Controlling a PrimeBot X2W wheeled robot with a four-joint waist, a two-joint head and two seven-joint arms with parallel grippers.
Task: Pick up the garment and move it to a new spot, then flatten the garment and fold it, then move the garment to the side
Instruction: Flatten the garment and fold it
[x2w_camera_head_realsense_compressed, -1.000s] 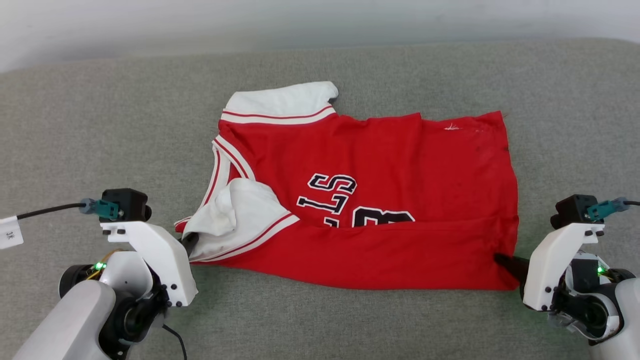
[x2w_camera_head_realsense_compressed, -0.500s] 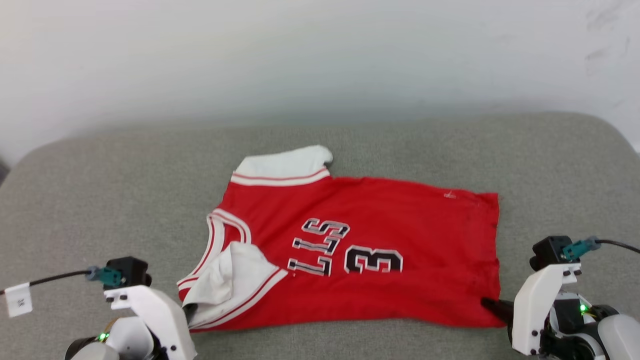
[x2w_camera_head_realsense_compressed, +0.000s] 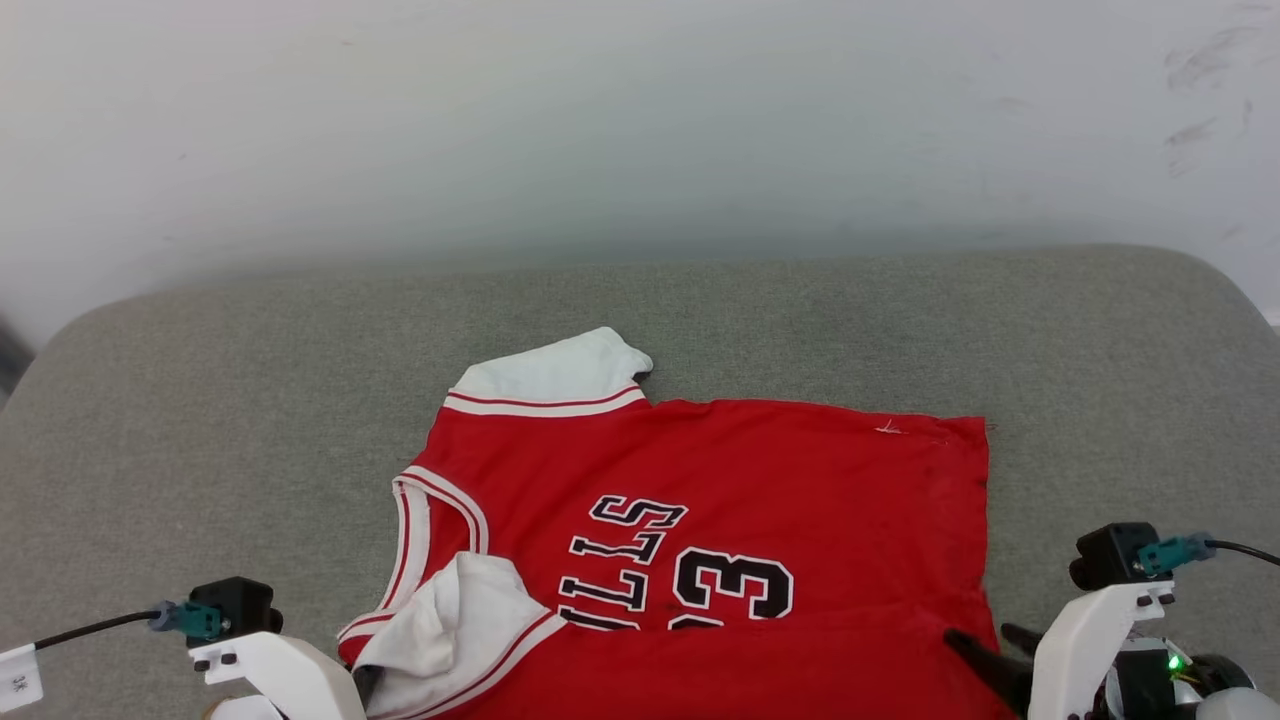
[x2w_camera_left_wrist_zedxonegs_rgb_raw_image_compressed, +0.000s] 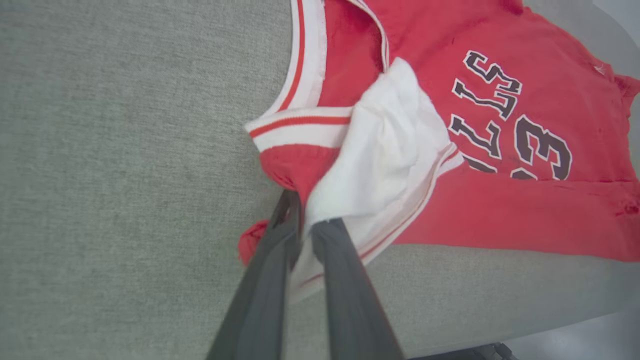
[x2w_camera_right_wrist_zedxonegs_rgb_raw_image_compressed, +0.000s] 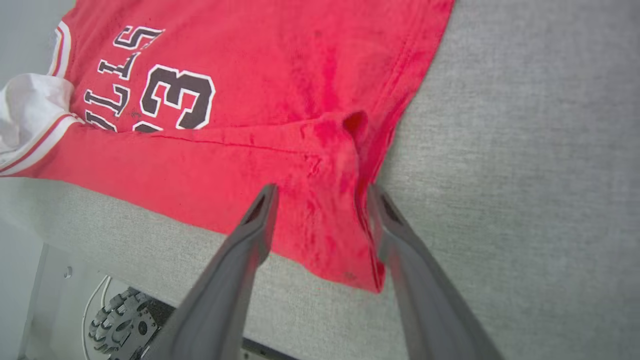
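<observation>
The garment (x2w_camera_head_realsense_compressed: 800, 500), a red jersey with white striped sleeves and black lettering, lies spread on the grey padded surface, collar to the left. Its near strip is folded up over the bottom of the number (x2w_camera_right_wrist_zedxonegs_rgb_raw_image_compressed: 175, 97). My left gripper (x2w_camera_left_wrist_zedxonegs_rgb_raw_image_compressed: 303, 226) is shut on the garment at the crumpled near white sleeve (x2w_camera_left_wrist_zedxonegs_rgb_raw_image_compressed: 385, 150), and one dark finger of it (x2w_camera_head_realsense_compressed: 365, 685) shows at the head view's bottom. My right gripper (x2w_camera_right_wrist_zedxonegs_rgb_raw_image_compressed: 322, 200) stands open, its fingers straddling the garment's near hem corner (x2w_camera_right_wrist_zedxonegs_rgb_raw_image_compressed: 345, 250). The right gripper's fingertips (x2w_camera_head_realsense_compressed: 978, 640) lie by that corner.
The grey padded surface (x2w_camera_head_realsense_compressed: 200, 420) runs wide to the left, right and back of the garment. A pale wall (x2w_camera_head_realsense_compressed: 640, 120) rises behind it. Its near edge (x2w_camera_right_wrist_zedxonegs_rgb_raw_image_compressed: 150, 235) drops close behind both grippers, with the robot's base (x2w_camera_right_wrist_zedxonegs_rgb_raw_image_compressed: 115, 325) below.
The head camera has tilted up, so the whole picture shifted down. The near strip lay over the number, has drawn back to show more of it, and still covers its bottom. The right gripper's fingers now show apart.
</observation>
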